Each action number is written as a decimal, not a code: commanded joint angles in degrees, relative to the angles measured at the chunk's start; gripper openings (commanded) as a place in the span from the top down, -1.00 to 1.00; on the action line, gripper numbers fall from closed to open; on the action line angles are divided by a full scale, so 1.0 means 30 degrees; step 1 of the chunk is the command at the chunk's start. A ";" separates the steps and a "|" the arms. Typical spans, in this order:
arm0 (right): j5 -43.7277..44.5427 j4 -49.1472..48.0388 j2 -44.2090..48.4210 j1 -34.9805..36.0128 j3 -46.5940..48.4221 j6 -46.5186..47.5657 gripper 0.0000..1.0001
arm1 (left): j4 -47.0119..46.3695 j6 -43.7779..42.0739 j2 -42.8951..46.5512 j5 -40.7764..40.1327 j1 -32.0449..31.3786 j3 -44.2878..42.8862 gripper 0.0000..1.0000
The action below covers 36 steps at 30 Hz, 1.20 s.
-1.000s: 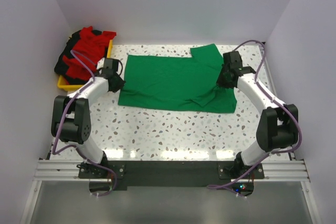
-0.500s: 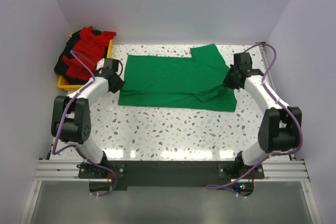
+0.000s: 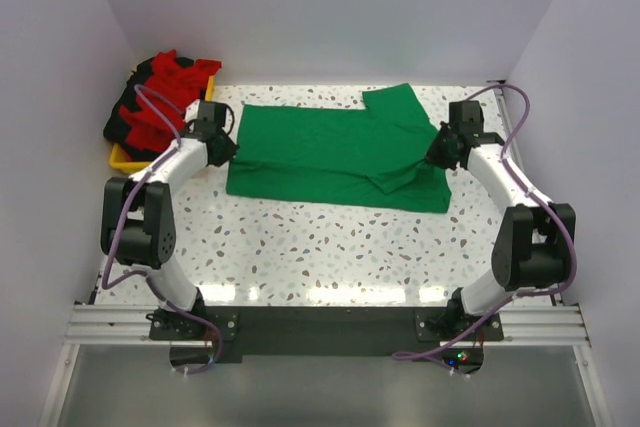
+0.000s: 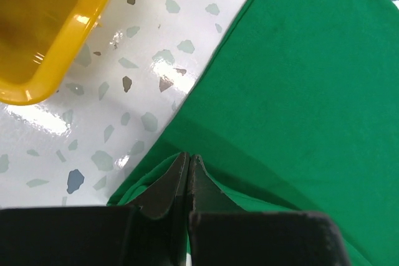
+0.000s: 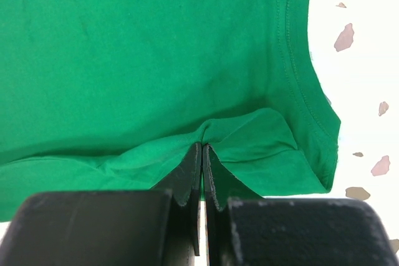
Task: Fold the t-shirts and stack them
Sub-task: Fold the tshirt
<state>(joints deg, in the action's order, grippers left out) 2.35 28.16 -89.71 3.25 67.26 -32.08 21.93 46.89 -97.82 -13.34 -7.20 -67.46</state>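
A bright green t-shirt lies spread across the back half of the speckled table. My left gripper is shut on its left hem; in the left wrist view the jaws pinch a raised fold of green cloth. My right gripper is shut on the shirt's right side, and the right wrist view shows a bunched ridge of fabric caught at the fingertips, beside the collar seam. Red and black t-shirts are heaped at the back left.
A shallow yellow tray holds the heap of shirts in the back left corner; its rim shows close to my left gripper. White walls enclose the table on three sides. Bare speckled surface lies in front of the shirt.
The right gripper has moved slightly to the right, still holding the cloth. The left gripper has shifted back along the left hem, toward the tray.
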 commanded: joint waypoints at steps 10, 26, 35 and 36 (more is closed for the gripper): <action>-0.0724 -0.1009 -0.1557 -0.0496 0.1013 -0.0294 1.00 | -0.0251 -0.0602 -0.1290 -0.0445 0.0057 -0.0979 0.83; -0.1662 -0.0860 -0.2062 -0.0030 0.1548 0.0497 -0.05 | -0.2882 -0.0398 0.3103 0.2102 0.0117 0.3118 -0.07; -0.1516 -0.3613 -0.0447 0.2519 -0.3083 -0.0762 -0.01 | -0.4702 0.0130 0.2461 0.2630 -0.2140 0.4234 0.22; -0.1516 -0.4051 -0.0477 0.2696 -0.3405 -0.1024 -0.01 | -0.4849 0.0217 0.2402 0.2747 -0.2343 0.4409 0.23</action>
<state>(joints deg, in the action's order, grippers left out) -1.67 21.82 -92.62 9.19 58.87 -32.77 12.69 46.09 -90.11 -6.70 -13.41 -55.31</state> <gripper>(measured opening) 0.509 0.393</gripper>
